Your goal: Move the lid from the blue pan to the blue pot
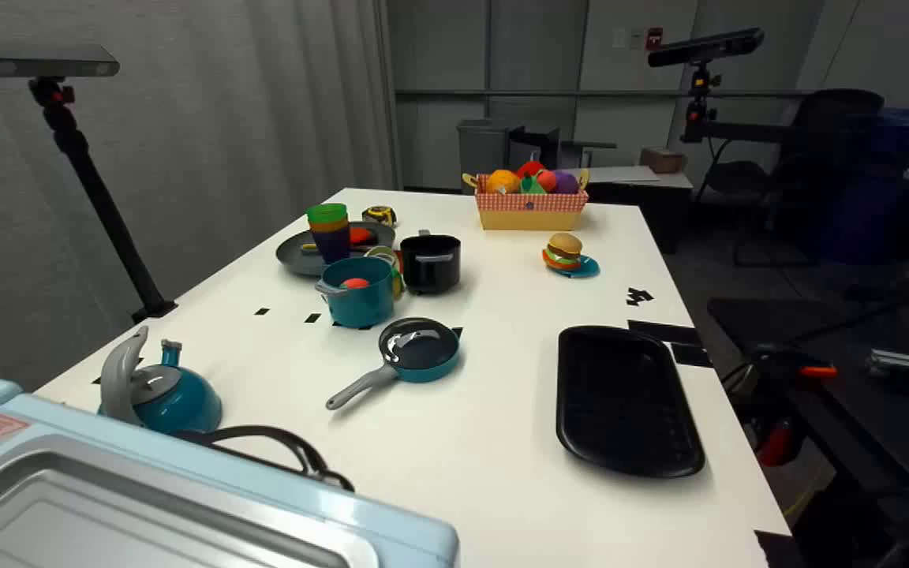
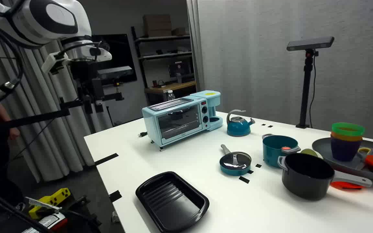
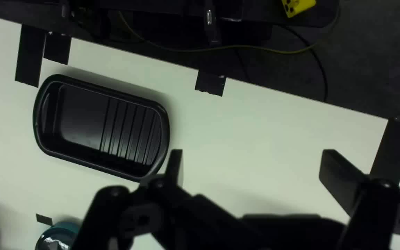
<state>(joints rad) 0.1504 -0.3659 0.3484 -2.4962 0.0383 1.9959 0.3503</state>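
Observation:
The dark round lid (image 1: 415, 341) (image 2: 236, 159) lies on the small blue pan (image 1: 431, 372) (image 2: 235, 171) in both exterior views. The pan's grey handle points toward the kettle side. The blue pot (image 1: 361, 306) (image 2: 274, 154) stands uncovered near the pan, with a small reddish item inside. My gripper (image 3: 252, 163) is open and empty in the wrist view, high above the table. It also shows in an exterior view (image 2: 94, 107), well away from the pan and pot. In the wrist view, part of the lidded pan (image 3: 66, 227) shows at the lower left, partly hidden by a finger.
A black rectangular tray (image 1: 628, 402) (image 2: 173, 202) (image 3: 99, 126) lies near the table edge. A black pot (image 1: 431, 264) (image 2: 308, 176) stands close beside the blue pot. A teal kettle (image 1: 178, 401) (image 2: 238, 127), a light-blue toaster oven (image 2: 181, 118) and stacked cups (image 1: 330, 237) (image 2: 345, 145) also stand there.

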